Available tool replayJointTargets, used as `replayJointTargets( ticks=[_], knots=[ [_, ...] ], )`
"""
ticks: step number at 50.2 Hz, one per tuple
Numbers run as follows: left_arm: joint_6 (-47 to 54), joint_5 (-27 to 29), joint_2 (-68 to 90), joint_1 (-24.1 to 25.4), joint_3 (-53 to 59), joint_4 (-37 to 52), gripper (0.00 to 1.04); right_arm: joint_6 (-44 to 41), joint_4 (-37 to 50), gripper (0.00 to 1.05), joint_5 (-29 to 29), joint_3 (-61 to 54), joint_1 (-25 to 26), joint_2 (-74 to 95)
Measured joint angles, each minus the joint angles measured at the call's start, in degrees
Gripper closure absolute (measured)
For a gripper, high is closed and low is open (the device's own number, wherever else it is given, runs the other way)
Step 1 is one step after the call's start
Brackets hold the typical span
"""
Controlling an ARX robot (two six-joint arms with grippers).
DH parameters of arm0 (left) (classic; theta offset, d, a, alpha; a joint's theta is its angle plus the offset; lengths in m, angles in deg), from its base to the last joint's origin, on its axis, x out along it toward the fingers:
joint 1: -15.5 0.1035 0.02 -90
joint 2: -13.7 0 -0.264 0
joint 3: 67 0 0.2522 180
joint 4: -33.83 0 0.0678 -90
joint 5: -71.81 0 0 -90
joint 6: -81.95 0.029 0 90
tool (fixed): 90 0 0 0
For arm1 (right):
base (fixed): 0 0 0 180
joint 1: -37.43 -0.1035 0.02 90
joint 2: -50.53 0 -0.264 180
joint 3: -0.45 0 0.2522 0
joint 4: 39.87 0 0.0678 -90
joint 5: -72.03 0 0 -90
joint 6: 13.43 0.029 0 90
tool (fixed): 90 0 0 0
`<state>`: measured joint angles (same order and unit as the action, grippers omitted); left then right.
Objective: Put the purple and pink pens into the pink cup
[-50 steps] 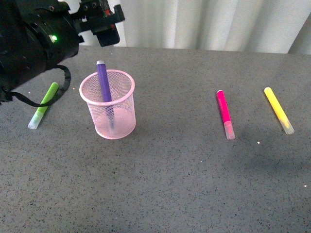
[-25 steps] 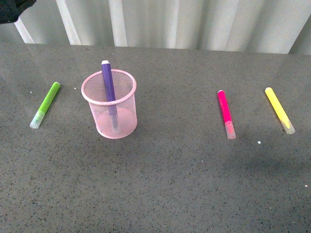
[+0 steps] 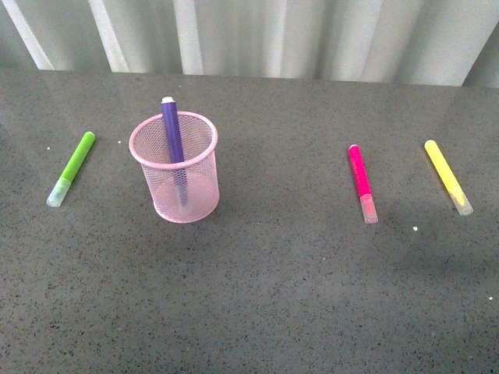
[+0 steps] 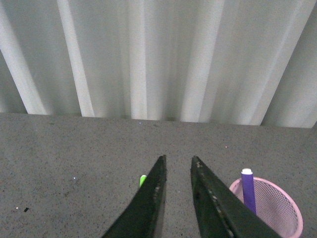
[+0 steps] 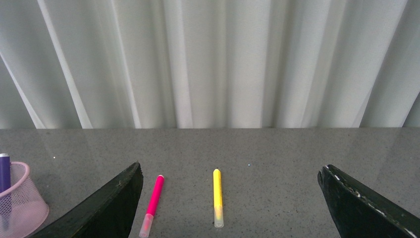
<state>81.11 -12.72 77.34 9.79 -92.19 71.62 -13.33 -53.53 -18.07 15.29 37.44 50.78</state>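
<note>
- Front view, holdings: pink cup [image 3: 195,195] upright on the grey table [image 3: 273,296], purple pen [image 3: 172,132] standing in it, white tip above the rim and leaning toward 12 o'clock. Pink pen [image 3: 361,179] lies flat, well apart at the cup's 3 o'clock. Green marker [image 3: 72,167] lies at the cup's 9 o'clock, yellow marker [image 3: 447,175] at the pink pen's 3 o'clock.
- Front view, change: we note that the left arm, over the cup a second ago, has gone from the picture. We judge the purple half of the task done and the pink pen outstanding.
- Left wrist view: left gripper [image 4: 178,158] empty, jaws a narrow gap apart, raised above the table, with the cup [image 4: 285,208] and purple pen [image 4: 248,191] below it.
- Right wrist view: right gripper [image 5: 230,167] empty, jaws spread wide, not touching the pink pen [image 5: 154,198] or the yellow marker [image 5: 217,196] ahead. We judge the pink pen its next pick.
</note>
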Motion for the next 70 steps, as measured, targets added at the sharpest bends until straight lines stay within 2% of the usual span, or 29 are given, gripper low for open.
replayJointTargets(
  ticks=[5, 8, 10, 15, 20, 45, 70],
  knots=[
    [0.1, -0.7, -3.5, 0.8, 2.2, -1.3, 1.01, 0.0, 0.0, 0.07, 0.0, 0.0, 0.0, 0.0],
    [0.4, -1.3, -5.9, 1.4, 3.3, -2.4, 1.01, 0.0, 0.0, 0.07, 0.0, 0.0, 0.0, 0.0],
    [0.4, -4.8, -8.2, 3.9, 4.5, -3.7, 1.01, 0.0, 0.0, 0.07, 0.0, 0.0, 0.0, 0.0],
    [0.4, -5.1, -13.2, 5.6, 6.5, -6.7, 1.01, 0.0, 0.0, 0.07, 0.0, 0.0, 0.0, 0.0],
    [0.4, -5.3, -14.4, 5.6, 9.2, -4.8, 1.01, 0.0, 0.0, 0.07, 0.0, 0.0, 0.0, 0.0],
    [0.4, -5.4, -36.4, 5.6, 10.2, -24.5, 1.01, 0.0, 0.0, 0.07, 0.0, 0.0, 0.0, 0.0],
    [0.4, -5.4, -48.4, 5.6, 10.2, -36.1, 1.01, 0.0, 0.0, 0.07, 0.0, 0.0, 0.0, 0.0]
  ],
)
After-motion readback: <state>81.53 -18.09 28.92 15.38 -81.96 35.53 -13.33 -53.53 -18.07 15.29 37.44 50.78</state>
